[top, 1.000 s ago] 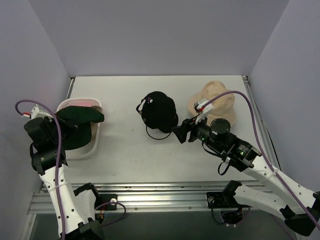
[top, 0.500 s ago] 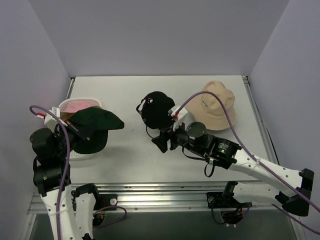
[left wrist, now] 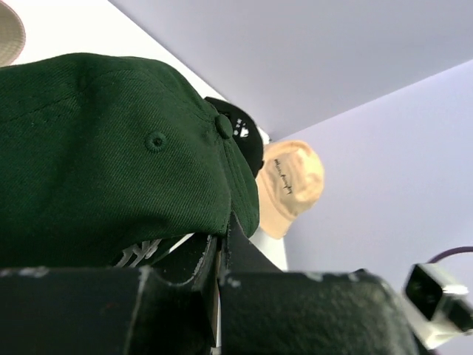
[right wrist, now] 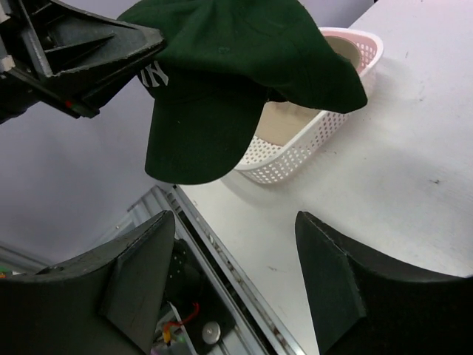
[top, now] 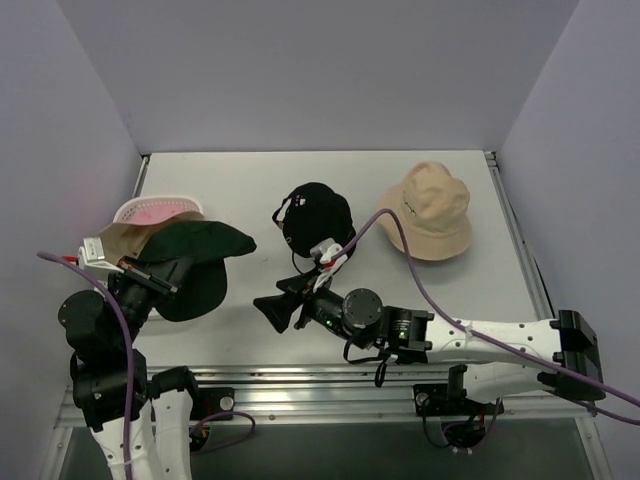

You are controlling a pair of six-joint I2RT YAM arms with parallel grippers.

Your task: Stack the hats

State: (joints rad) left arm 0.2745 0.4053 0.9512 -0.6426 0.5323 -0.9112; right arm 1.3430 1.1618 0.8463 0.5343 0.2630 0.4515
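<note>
My left gripper (top: 168, 272) is shut on the dark green baseball cap (top: 205, 255) and holds it in the air just right of the basket. In the left wrist view the cap (left wrist: 111, 163) fills the left of the frame above the closed jaws (left wrist: 220, 248), which pinch it near the white logo. A black cap (top: 318, 222) lies mid-table, and a beige bucket hat (top: 432, 210) lies at the back right. My right gripper (top: 272, 312) is open and empty, raised near the front edge, and points left at the green cap (right wrist: 222, 81). Its fingers (right wrist: 140, 274) stand wide apart.
A white perforated basket (top: 130, 212) stands at the left wall with pink and tan fabric inside; its rim (right wrist: 310, 148) shows under the green cap in the right wrist view. The metal rail (top: 330, 385) runs along the table's near edge.
My left arm has lifted the green cap off the basket and carried it right and nearer. My right arm has swung left from the beige hat to the table's front, past the black cap.
</note>
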